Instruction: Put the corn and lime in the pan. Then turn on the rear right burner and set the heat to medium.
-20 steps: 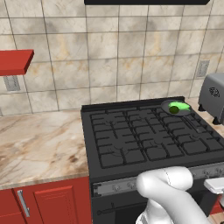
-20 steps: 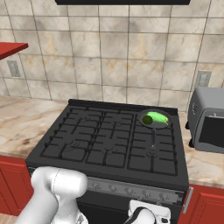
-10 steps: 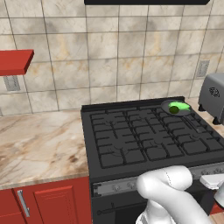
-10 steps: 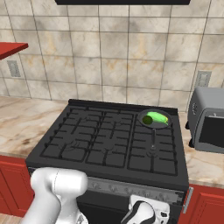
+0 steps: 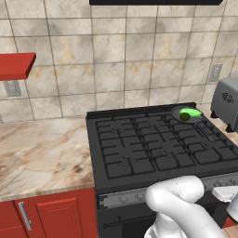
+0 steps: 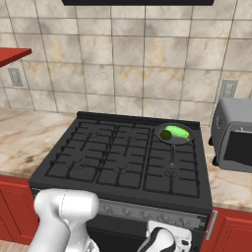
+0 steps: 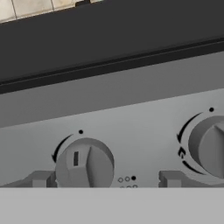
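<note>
The corn [image 6: 181, 132] and lime [image 6: 167, 135] lie touching in the pan [image 6: 173, 139] at the stove's [image 6: 123, 162] two o'clock corner. The jaws stand open astride a knob [image 7: 85, 164].

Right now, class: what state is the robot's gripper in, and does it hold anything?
Gripper: jaws open, one fingertip on each side of the left knob, not gripping it yet; holding nothing.

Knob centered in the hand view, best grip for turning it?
Pinch the knob across its raised ridge, coming straight at the front panel. The ridge stands nearly upright, and the two fingers already sit either side, so closing squarely on its flat flanks should give turning purchase.
</note>
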Robot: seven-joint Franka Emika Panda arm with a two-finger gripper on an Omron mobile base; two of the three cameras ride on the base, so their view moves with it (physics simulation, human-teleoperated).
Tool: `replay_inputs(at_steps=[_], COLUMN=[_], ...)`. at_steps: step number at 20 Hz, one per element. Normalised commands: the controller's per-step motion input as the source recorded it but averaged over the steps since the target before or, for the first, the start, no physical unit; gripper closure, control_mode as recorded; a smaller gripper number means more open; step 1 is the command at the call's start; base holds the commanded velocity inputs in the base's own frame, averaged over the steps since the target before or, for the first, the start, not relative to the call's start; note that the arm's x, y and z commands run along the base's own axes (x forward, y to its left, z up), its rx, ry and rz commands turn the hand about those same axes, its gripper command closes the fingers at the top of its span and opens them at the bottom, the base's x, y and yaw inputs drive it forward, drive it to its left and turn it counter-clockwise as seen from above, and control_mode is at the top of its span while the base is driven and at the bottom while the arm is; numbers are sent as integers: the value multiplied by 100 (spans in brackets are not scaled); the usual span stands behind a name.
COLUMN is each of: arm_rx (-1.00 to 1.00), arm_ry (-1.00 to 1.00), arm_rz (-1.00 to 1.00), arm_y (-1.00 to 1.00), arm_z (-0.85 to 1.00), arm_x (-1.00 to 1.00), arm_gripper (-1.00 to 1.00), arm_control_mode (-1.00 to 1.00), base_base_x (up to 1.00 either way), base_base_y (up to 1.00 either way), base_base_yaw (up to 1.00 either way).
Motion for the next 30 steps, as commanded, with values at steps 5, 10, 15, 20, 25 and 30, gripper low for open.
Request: replay_inputs(at_steps=[5, 10, 15, 20, 25, 30], arm_rx=[0, 0, 0, -1, -2, -2], arm_ry=[1, 0, 0, -2, -1, 0], arm_rz=[0, 0, 0, 0, 0, 0], arm_y=[0, 0, 0, 2, 7, 0], arm_z=[0, 0, 0, 0, 3, -5], arm_x=[27, 0, 0, -1, -2, 0], arm_gripper=[-100, 100, 100, 100, 100, 100], arm_control_mode=[-100, -100, -100, -100, -100, -100], base_base_x=[0, 0, 0, 0, 0, 0], base_base_y=[0, 0, 0, 0, 0, 0], base_base_yaw=[0, 0, 0, 0, 0, 0])
